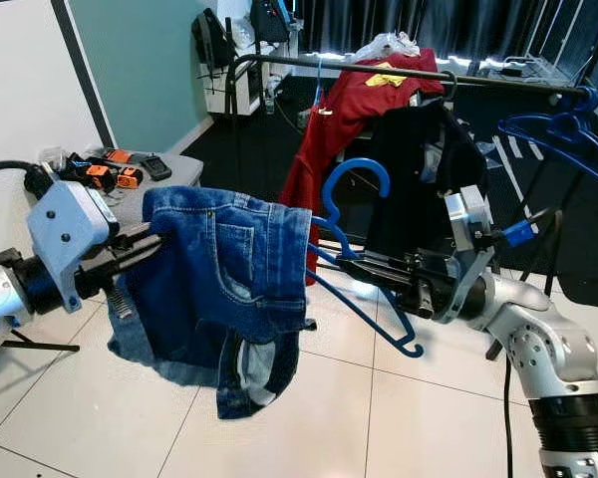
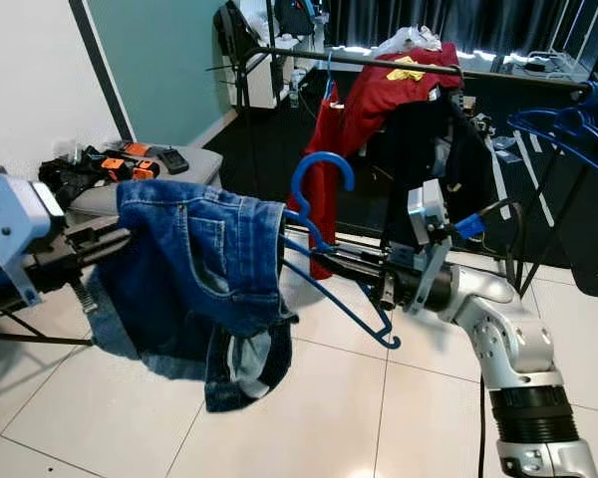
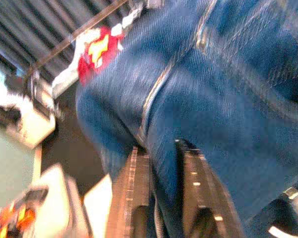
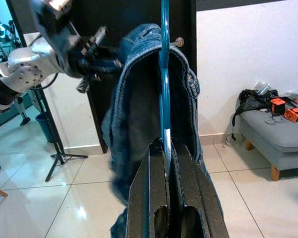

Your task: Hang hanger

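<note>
A blue plastic hanger (image 1: 357, 184) carries a pair of blue jeans (image 1: 224, 279) with one of its ends inside their waist. My right gripper (image 1: 351, 266) is shut on the hanger; in the right wrist view the hanger (image 4: 164, 74) runs up between the fingers (image 4: 149, 193). My left gripper (image 1: 148, 242) reaches in from the left and is shut on the denim, which fills the gap between its fingers (image 3: 134, 198). The hanger and jeans hang in mid-air in front of a black clothes rail (image 1: 309, 64), below and short of it.
On the rail hang a red shirt (image 1: 339, 119) and black garments (image 1: 419, 169), with spare blue hangers (image 1: 563, 134) at its right end. A grey bench (image 1: 159, 174) with orange tools stands at the left by the wall. White tiled floor lies below.
</note>
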### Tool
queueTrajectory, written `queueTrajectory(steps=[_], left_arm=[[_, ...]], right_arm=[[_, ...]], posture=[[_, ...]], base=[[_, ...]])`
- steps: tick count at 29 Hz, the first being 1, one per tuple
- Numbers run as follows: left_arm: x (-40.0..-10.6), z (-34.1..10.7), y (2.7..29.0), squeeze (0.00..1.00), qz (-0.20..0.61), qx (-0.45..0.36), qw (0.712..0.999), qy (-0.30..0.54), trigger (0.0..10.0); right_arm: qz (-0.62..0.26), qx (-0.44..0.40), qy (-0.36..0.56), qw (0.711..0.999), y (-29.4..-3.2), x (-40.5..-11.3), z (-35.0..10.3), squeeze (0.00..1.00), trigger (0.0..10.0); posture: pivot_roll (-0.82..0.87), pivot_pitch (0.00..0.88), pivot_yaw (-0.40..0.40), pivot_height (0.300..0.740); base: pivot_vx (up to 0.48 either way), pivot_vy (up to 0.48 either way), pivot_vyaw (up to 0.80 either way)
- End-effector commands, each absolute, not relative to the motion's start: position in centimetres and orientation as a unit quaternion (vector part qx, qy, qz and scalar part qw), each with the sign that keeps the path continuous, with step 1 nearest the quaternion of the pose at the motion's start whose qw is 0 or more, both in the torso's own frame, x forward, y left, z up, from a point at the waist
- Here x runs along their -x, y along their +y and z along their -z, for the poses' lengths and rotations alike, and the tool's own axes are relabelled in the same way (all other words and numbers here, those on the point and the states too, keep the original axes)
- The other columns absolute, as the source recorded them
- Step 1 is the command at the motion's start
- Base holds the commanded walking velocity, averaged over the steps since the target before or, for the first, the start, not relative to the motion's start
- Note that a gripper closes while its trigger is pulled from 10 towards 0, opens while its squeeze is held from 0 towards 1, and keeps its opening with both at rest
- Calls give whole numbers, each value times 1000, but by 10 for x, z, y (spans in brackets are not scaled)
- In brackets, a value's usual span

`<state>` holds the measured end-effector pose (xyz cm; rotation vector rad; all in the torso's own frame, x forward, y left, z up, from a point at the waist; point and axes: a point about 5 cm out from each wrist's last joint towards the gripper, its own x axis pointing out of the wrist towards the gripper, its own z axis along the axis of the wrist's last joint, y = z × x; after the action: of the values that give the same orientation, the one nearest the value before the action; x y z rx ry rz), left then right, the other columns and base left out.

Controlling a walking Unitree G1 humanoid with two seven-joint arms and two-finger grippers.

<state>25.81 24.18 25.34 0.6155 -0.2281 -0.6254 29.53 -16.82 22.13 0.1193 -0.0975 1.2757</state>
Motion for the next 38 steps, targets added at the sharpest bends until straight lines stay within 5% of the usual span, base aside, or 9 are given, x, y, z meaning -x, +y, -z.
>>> queueTrajectory(steps=[1,14,23,29,31,32,33,34,38], left_arm=[[-258,-249,256,1000,280,-331,898,-73,10000],[-247,-285,274,1000,254,-411,872,-77,10000],[-232,-341,234,1000,327,-397,832,-205,10000],[-230,-330,215,1000,412,-393,805,-164,10000],[-228,-315,206,851,468,-388,786,-117,10000],[-226,-301,201,329,513,-378,768,-69,10000],[-224,-293,199,329,538,-371,756,-40,10000],[-223,-290,198,59,546,-368,752,-29,10000],[-223,-283,197,0,558,-363,746,-3,10000]], right_arm=[[-599,-65,-76,794,-169,-295,-231,0,10000],[-613,-64,-58,786,-169,-292,-225,0,10000],[-636,-59,-3,769,-153,-289,-199,0,10000],[-660,-35,35,749,-139,-285,-183,0,10000],[-674,-18,53,736,-132,-281,-176,0,10000],[-684,-6,62,726,-127,-279,-173,0,10000],[-690,-1,67,721,-124,-278,-171,0,10000],[-692,0,67,719,-123,-277,-171,0,10000],[-696,3,65,715,-120,-277,-172,0,10000]], posture=[[3,0,9,740],[1,0,5,740],[9,0,0,740],[10,0,7,740],[11,0,4,740],[11,0,6,740],[11,0,6,740],[11,0,6,740],[10,0,15,740]], base=[[0,0,0],[0,0,0],[0,0,0],[0,0,0],[0,0,0],[0,0,0],[0,0,0],[0,0,0],[0,0,0]])
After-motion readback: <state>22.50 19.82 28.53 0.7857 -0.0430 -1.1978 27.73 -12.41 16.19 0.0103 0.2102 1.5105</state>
